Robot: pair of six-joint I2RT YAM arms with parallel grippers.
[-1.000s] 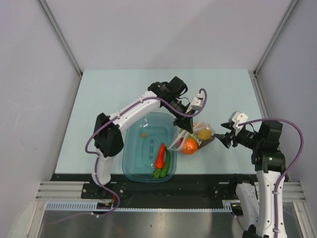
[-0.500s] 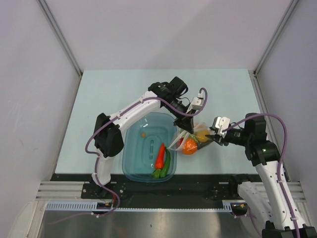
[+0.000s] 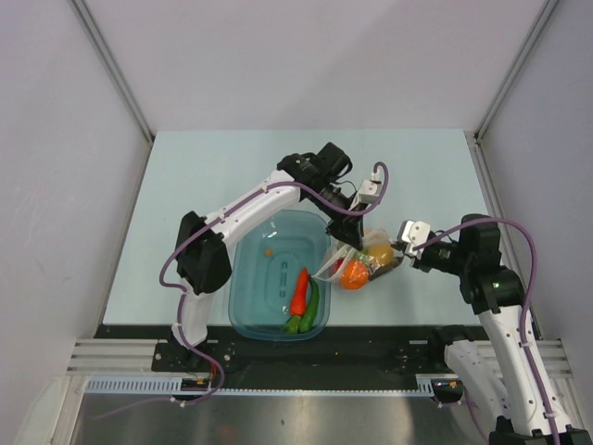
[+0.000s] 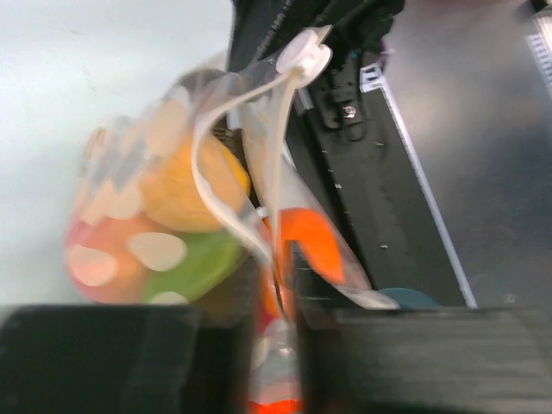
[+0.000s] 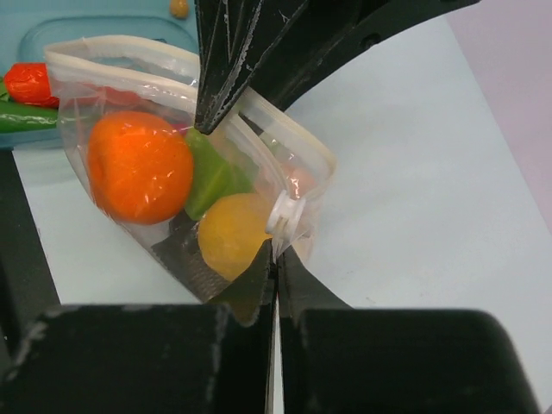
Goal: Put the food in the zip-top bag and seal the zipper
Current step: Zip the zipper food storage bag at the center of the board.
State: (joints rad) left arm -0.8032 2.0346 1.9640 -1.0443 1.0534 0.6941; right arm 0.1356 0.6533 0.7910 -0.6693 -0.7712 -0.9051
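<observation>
The right pincer (image 5: 276, 266) is clenched, its two black fingers pressed nearly together on the corner of the zip-top bag (image 5: 185, 164), just below the white slider (image 5: 285, 214). From that corner the zipper (image 5: 129, 49) runs off as two pale strips that stand apart, so the mouth is open. The left pincer (image 3: 345, 232) comes down from above and is slightly open, loosening around one of these strips partway along; in its own wrist view the strip and the clear film pass between its dark fingers. Inside the bag lie an orange (image 5: 138, 166), a green starfruit (image 5: 212, 177) touching it, a yellow lemon (image 5: 233, 235) nearest the right pincer, and a pinkish piece too hidden to name. The bag sits between the two pincers, just beside the right wall of the teal tub (image 3: 243, 278), which rests on the pale desk (image 3: 204, 176). In the tub a red pepper (image 3: 299, 292) and a green pepper (image 3: 313, 302) lie side by side, touching, with a small orange piece (image 3: 268, 250) well apart from them.
</observation>
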